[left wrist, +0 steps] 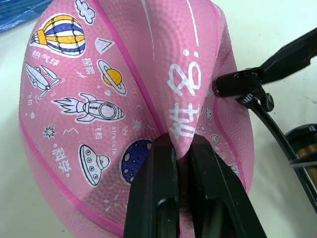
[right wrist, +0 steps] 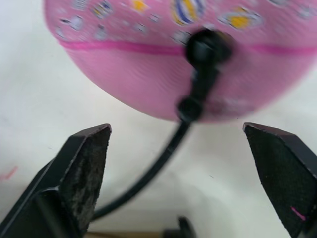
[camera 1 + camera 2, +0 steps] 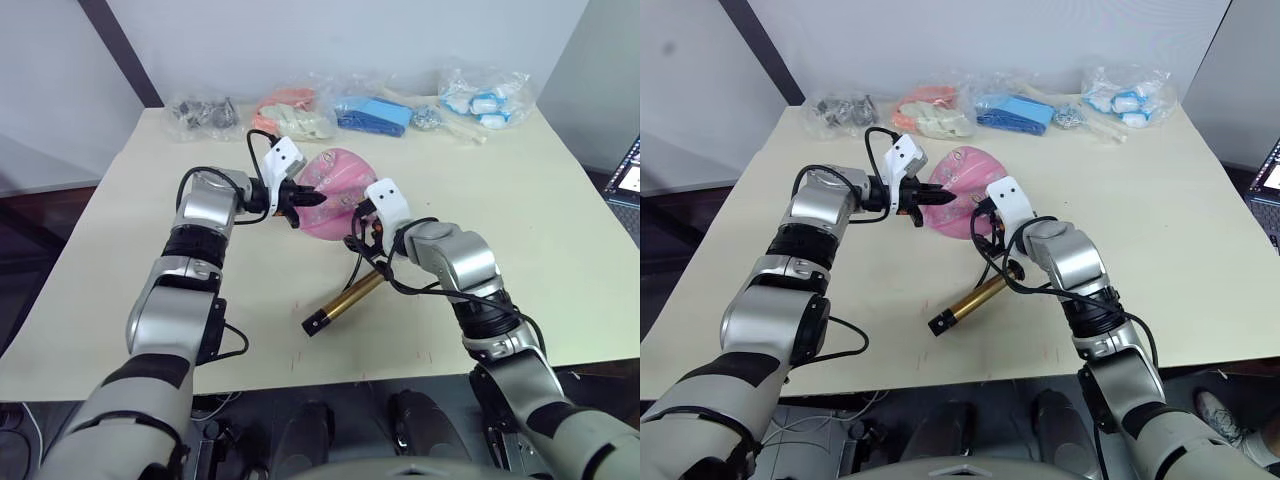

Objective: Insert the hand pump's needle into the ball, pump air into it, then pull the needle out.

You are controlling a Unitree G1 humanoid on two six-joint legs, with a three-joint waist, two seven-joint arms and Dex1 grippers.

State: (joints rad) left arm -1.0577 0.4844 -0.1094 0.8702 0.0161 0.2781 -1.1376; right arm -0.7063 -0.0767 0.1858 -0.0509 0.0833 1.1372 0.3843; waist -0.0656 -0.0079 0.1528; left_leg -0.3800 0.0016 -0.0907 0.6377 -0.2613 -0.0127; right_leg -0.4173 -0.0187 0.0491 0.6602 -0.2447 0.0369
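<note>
Clearly limp and half-flat on the bench (image 3: 520, 200), the pink ball (image 3: 335, 190) folds easily, so the left tool (image 3: 305, 197) pinches a soft crease while the right tool (image 2: 181, 163) gapes wide beside the seated needle fitting (image 2: 205, 52).

This looks like a test room or lab, not a home. A plain cream table (image 3: 560, 230) stands against a bare white wall (image 3: 350, 40). Along the far edge of the table lie clear plastic bags (image 3: 483, 100) of small parts: dark bits at the far left (image 3: 203, 113), then peach ones (image 3: 290, 112), then blue ones (image 3: 375, 113). A dark floor (image 3: 40, 220) shows on the left. At the right edge glows a screen (image 3: 628, 178).
</note>
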